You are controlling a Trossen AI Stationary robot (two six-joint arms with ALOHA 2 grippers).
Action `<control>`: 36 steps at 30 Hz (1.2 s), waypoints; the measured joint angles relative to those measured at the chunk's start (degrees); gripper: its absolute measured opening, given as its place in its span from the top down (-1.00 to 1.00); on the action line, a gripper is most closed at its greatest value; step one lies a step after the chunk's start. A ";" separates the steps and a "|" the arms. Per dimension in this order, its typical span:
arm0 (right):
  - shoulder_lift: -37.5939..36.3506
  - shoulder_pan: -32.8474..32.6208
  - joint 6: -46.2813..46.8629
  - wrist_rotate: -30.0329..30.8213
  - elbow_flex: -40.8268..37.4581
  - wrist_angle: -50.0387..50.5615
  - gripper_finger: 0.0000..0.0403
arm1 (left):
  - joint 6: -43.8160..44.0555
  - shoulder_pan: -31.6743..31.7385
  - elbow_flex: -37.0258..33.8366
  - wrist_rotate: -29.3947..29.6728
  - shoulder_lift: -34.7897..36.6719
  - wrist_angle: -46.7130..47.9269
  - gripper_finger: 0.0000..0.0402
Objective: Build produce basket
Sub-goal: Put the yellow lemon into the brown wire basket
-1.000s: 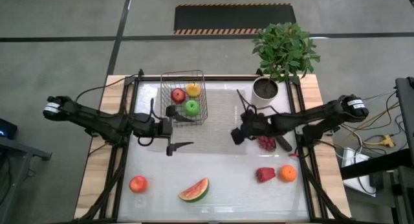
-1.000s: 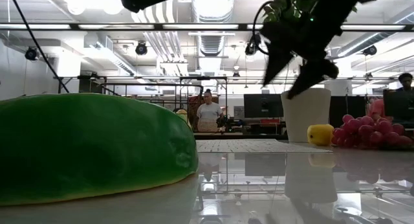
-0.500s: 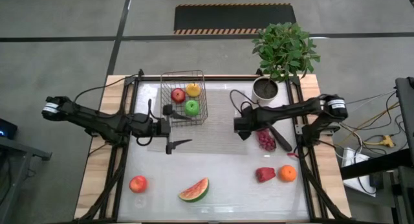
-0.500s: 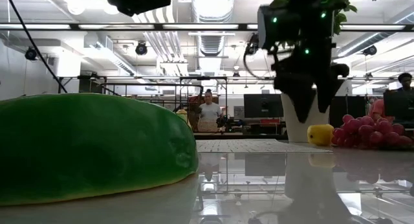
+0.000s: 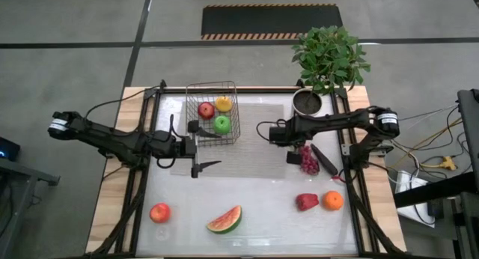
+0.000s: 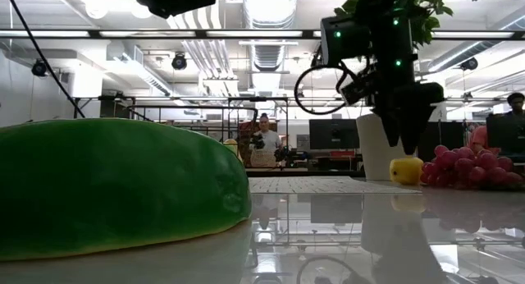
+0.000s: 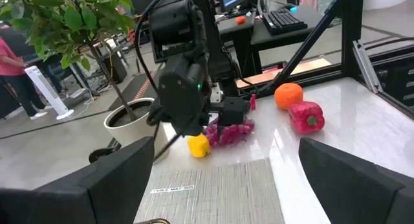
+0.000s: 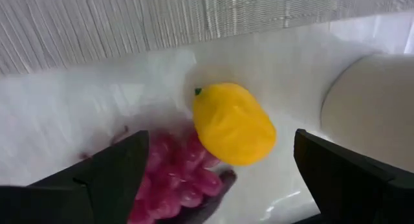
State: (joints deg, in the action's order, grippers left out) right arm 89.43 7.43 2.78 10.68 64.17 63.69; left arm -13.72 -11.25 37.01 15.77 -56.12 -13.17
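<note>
Now, target: lemon (image 8: pixel 234 123) touching grapes (image 8: pixel 173 172), near pot (image 8: pixel 369 107).
Right pincer (image 8: pixel 217 185): released above it.
Risk: fingers catching grapes, lemon rolling.
Left pincer (image 5: pixel 200 148): released beside basket (image 5: pixel 212 113).

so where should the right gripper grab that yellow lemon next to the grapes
Probably across the lemon's rounded middle, coming straight down from above. It lies on its side on the table, close against the purple grapes and near the white pot, so the right gripper, open above it, should close across its free sides.

Left hand (image 5: pixel 203 148) sits left of frame centre, fingers spread apart; right hand (image 5: pixel 293 153) right of centre, fingers parted.
</note>
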 joint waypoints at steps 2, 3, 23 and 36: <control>0.20 1.08 -3.19 0.20 -0.89 0.12 -0.81 | -0.35 0.00 0.00 0.00 0.00 0.00 -0.82; 0.24 1.63 -4.34 0.64 -1.45 0.14 -0.81 | -0.42 0.00 0.00 0.00 0.00 -0.02 -0.82; 0.21 4.58 -10.20 4.23 -5.67 -7.40 -0.72 | -3.76 0.00 0.02 0.00 0.00 -0.16 -0.82; 0.21 4.53 -8.78 2.98 -5.71 -7.60 -0.14 | -4.70 0.00 0.04 -0.02 0.00 -0.44 -0.82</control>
State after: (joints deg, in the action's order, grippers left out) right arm 89.65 11.97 -6.01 13.66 58.46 56.10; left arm -18.41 -11.25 37.06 15.75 -56.12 -13.61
